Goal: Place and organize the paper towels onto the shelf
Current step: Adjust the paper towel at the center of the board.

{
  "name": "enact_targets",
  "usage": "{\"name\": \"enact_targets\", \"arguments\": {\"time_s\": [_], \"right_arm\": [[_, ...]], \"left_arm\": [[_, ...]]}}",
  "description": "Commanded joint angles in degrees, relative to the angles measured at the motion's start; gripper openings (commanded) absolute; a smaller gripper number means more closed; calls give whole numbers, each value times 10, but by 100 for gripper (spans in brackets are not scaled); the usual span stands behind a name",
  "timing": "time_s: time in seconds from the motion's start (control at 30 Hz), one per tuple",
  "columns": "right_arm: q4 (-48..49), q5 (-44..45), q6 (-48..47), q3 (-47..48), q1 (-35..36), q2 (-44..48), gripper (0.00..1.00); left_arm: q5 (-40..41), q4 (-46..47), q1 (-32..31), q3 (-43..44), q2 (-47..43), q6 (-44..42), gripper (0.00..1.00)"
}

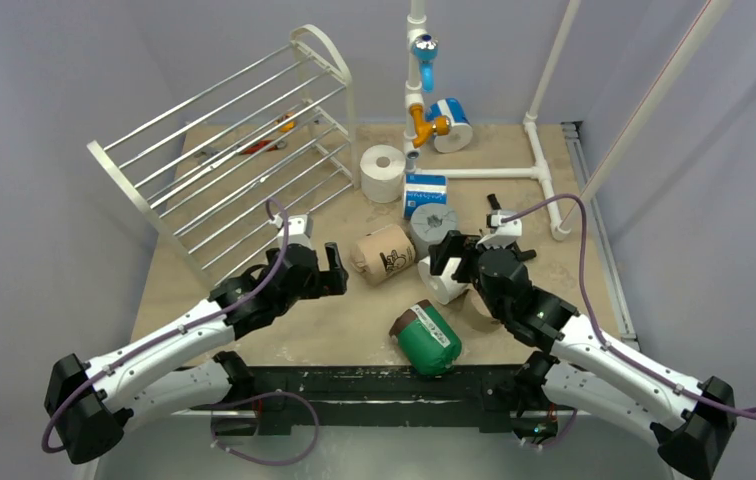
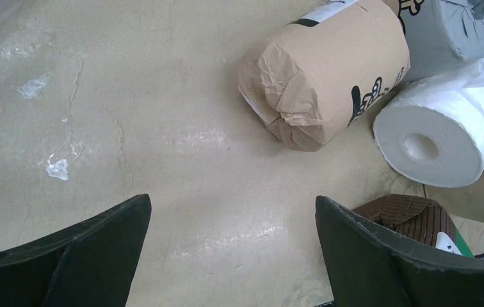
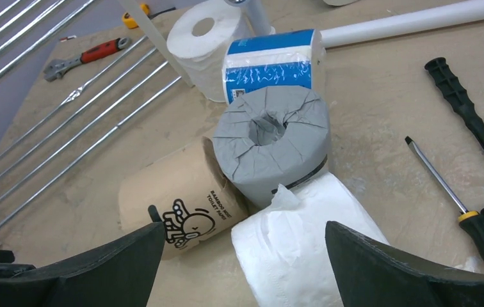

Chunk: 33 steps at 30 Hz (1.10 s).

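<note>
Across the middle of the tabletop, between the two arms, the paper towels lie bunched together. None has reached the shelf, which stands at the far left with its silver rods bare. The tan roll lies on its side, touching the grey roll that stands on end, with the lying white roll against both. The green roll lies apart near the arm bases. An upright white roll and a blue-and-white roll sit by the foot of the pipe frame, and a second blue-and-white roll lies further back. The left end effector hovers just left of the tan roll, fingers spread wide and holding nothing, looking down at bare tabletop short of that roll's crumpled end. The right end effector hangs over the lying white roll, likewise spread wide and empty. The wide spread probably suits rolls this fat, which need the whole gap to straddle them. By my judgement the task is at its start: each arm seems lined up on its nearest roll, and the left, nearer the shelf, looks better placed to carry one there. A screwdriver lies right of the cluster and a wrench shows beyond the rods, neither in the way
</note>
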<state>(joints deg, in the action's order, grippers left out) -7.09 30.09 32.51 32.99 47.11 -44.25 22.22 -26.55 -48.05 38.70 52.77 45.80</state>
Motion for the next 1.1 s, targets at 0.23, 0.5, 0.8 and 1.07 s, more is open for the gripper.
{"name": "enact_targets", "arguments": {"time_s": [0.23,0.5,0.8,1.07], "right_arm": [[-4,6,-5,26,-2,11,99],[-22,-19,-13,46,-2,1,99],[-58,-64,-7,97,-3,-33,99],[-94,-150,-51,138,-2,-86,96]], "left_arm": [[11,-8,-3,-14,-31,-36,100],[-2,-7,-7,-15,-57,-61,99],[-8,25,-51,-32,-99,-101,97],[-24,53,-67,-85,-156,-92,95]]}}
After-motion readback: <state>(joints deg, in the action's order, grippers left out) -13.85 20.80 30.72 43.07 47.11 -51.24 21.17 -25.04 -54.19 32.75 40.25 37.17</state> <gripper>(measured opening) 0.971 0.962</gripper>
